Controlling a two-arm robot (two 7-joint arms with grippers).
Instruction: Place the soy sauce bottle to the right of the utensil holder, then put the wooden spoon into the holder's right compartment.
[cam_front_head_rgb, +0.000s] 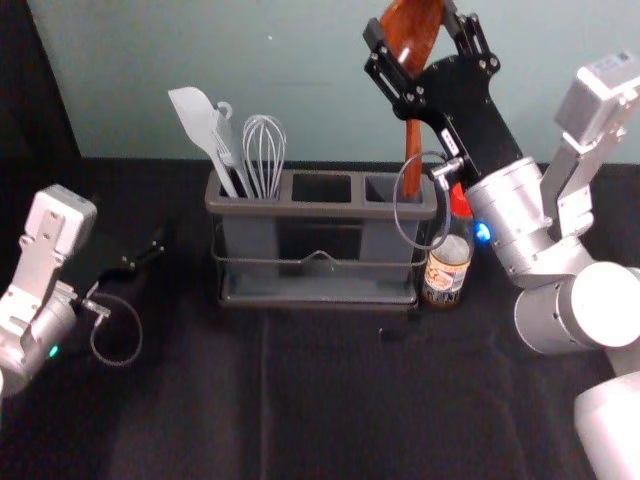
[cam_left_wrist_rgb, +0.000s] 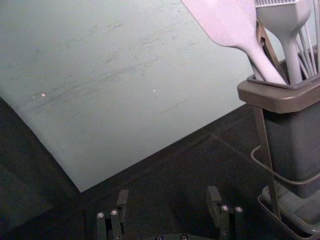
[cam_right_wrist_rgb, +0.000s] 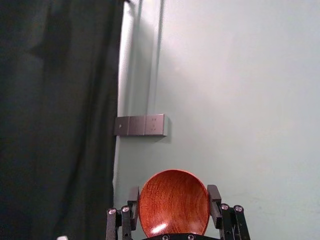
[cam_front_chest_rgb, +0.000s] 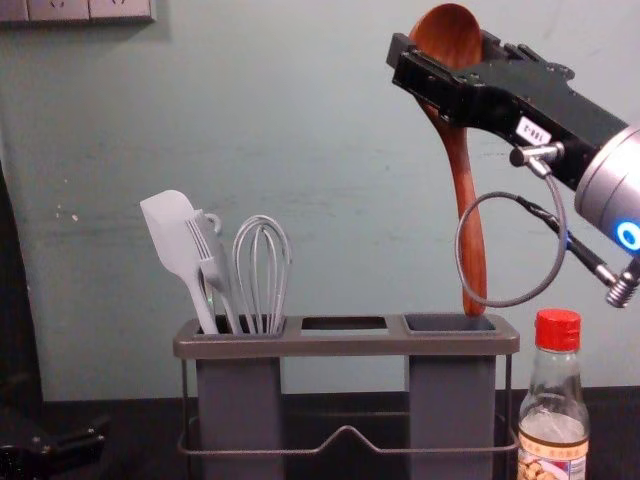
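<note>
High over the right end of the utensil holder (cam_front_head_rgb: 330, 210), my right gripper (cam_front_head_rgb: 420, 45) is shut on the wooden spoon (cam_front_head_rgb: 412, 150). In the chest view the right gripper (cam_front_chest_rgb: 445, 60) grips the bowl of the spoon (cam_front_chest_rgb: 458, 160), whose handle hangs down with its tip at the opening of the right compartment (cam_front_chest_rgb: 450, 323). The right wrist view shows the right gripper (cam_right_wrist_rgb: 173, 207) with its fingers on both sides of the spoon bowl (cam_right_wrist_rgb: 174, 200). The soy sauce bottle (cam_front_head_rgb: 447, 262) stands upright just right of the holder. My left gripper (cam_front_head_rgb: 145, 255) is parked at the left; its wrist view shows the gripper (cam_left_wrist_rgb: 167, 202) open.
A white spatula (cam_front_chest_rgb: 172, 240), a brush (cam_front_chest_rgb: 213, 260) and a whisk (cam_front_chest_rgb: 262, 270) stand in the holder's left compartment. The pale wall (cam_front_chest_rgb: 330, 140) rises close behind the holder. Dark cloth (cam_front_head_rgb: 330, 400) covers the table in front.
</note>
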